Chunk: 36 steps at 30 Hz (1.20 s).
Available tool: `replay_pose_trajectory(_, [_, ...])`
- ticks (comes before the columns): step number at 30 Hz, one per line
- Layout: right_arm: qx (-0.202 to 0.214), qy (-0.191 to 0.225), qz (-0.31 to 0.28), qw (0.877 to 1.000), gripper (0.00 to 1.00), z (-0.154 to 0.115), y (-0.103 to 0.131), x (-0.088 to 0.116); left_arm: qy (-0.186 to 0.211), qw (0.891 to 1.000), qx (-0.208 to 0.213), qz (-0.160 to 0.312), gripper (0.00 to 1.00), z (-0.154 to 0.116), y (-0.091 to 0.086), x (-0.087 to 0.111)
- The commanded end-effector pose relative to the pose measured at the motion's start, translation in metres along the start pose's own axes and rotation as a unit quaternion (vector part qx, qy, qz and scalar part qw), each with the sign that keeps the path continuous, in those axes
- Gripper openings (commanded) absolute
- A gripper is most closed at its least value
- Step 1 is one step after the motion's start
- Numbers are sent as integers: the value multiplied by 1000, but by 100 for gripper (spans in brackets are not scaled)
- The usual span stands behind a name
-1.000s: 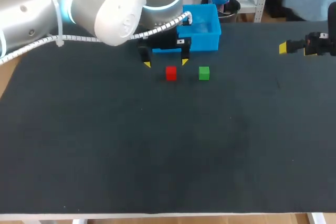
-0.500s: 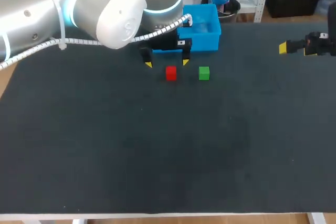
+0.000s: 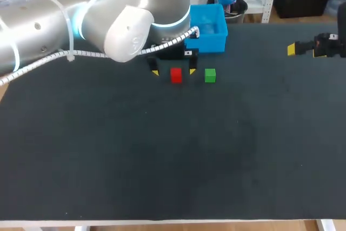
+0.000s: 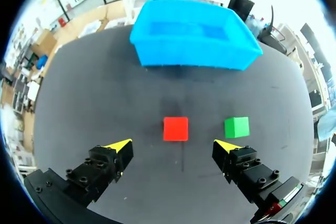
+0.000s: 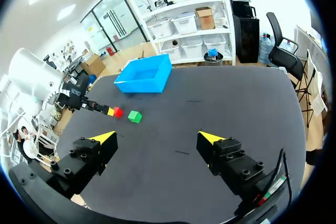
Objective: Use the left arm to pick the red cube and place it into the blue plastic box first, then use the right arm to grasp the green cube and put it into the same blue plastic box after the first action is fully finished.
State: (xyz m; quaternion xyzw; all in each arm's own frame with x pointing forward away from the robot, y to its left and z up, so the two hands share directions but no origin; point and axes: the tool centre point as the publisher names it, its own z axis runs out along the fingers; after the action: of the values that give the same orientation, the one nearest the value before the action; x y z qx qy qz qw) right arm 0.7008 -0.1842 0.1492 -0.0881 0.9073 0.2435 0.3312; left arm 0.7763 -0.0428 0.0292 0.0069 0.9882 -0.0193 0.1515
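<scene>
The red cube (image 3: 176, 75) lies on the dark table with the green cube (image 3: 210, 75) a short way to its right. Behind them stands the blue plastic box (image 3: 212, 30). My left gripper (image 3: 173, 72) is open, its yellow tips on either side of the red cube and slightly behind it. Seen from the left wrist, the red cube (image 4: 175, 128) sits just ahead of my left gripper (image 4: 174, 145), the green cube (image 4: 237, 127) ahead of one fingertip, the blue plastic box (image 4: 193, 34) beyond. My right gripper (image 5: 157, 137) is open, far from the cubes, over the table's right edge.
The dark table (image 3: 173, 150) stretches wide in front of the cubes. From the right wrist I see the blue plastic box (image 5: 144, 75), the red cube (image 5: 118, 112) and the green cube (image 5: 135, 116) far ahead, with my left arm (image 5: 39, 85) beside them.
My left gripper has come forward and down from the box toward the red cube, so its tips now flank the cube. The right arm has kept still.
</scene>
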Motion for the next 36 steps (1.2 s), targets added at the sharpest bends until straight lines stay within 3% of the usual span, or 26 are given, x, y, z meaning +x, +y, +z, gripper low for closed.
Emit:
replay_pose_trajectory(1, [0,0,0,1000,100,0,0,0,4,1000,0,-2,100,11,-5,-4])
replay_pose_trajectory(15, [0,0,0,1000,100,0,0,0,3,1000,4,-20,100,24,-2,-9])
replay_pose_trajectory(36, [0,0,0,1000,100,0,0,0,16,1000,1,-18,100,40,-2,0])
